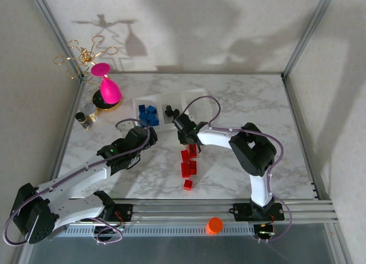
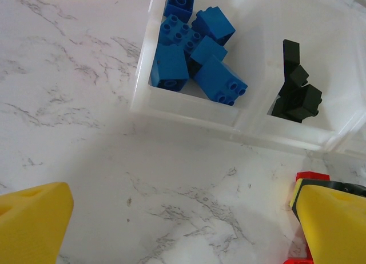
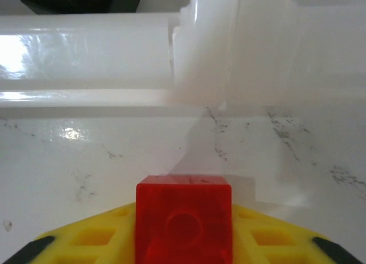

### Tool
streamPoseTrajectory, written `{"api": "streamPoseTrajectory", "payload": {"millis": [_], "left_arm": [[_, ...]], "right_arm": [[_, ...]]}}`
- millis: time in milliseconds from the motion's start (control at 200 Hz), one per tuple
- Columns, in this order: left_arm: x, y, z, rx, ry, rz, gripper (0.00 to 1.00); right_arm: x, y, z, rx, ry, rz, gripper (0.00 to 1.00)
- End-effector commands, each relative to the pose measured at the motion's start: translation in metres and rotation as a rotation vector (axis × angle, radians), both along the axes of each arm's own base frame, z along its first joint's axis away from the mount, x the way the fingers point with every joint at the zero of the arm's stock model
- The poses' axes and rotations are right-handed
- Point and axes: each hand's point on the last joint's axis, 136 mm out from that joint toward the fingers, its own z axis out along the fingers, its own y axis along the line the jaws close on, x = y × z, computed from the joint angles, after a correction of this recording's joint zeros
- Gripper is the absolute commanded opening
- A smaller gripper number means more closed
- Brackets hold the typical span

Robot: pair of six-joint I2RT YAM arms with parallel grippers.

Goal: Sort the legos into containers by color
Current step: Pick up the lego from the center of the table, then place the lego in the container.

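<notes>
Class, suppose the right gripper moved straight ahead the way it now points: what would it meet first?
The red brick held in the right gripper would probably hit the table top first. Depth is unclear.

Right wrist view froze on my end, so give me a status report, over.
Left gripper open over table. Right gripper shut on red lego, just short of containers wall. Path ahead blocked.
</notes>
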Motion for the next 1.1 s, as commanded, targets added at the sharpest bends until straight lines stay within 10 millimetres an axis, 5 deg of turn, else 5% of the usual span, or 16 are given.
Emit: {"api": "streamPoseTrajectory", "payload": {"millis": [0,431,641,801,1096], "left_arm": [[0.000,0.001,0.002,-0.012,-0.006,0.015,1.00],[-0.002,-0.003,0.016,-0.034,-0.025,0.008,1.00],[0.001,-0.023,0.025,-0.053,-0.044,-0.035,1.00],[0.009,-0.046,0.032,-0.089,-0.066,-0.071,1.00],[0.033,-0.089,0.040,-0.109,-0.098,-0.143,1.00]], "right_arm": [[-0.006,0.008,0.013,0.040,-0.010,0.039,0.34],[-0.018,0.001,0.062,0.109,-0.077,0.104,0.27],[-0.013,-0.013,0.099,0.157,-0.129,0.108,0.27],[0.013,-0.031,0.125,0.156,-0.192,0.084,0.28],[0.085,-0.059,0.125,0.109,-0.235,-0.006,0.30]]}}
